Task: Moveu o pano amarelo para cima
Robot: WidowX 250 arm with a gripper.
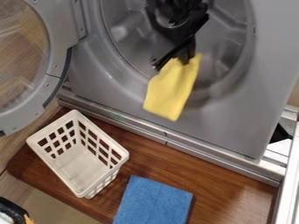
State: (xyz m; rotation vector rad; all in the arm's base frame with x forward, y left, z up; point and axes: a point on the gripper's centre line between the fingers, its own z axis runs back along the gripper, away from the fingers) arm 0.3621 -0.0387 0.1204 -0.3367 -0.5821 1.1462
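Well — the yellow cloth hangs from the gripper — apparently pinched.

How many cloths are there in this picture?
2. The yellow cloth hangs from the end effector, in front of the open drum. The blue cloth lies on the wooden surface near the white basket. More could be hidden inside the drum.

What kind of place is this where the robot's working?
Likely a laundry area, perhaps a mock-up: there's a front-loading washer or dryer with its round door open, a white plastic laundry basket and a folded blue cloth.
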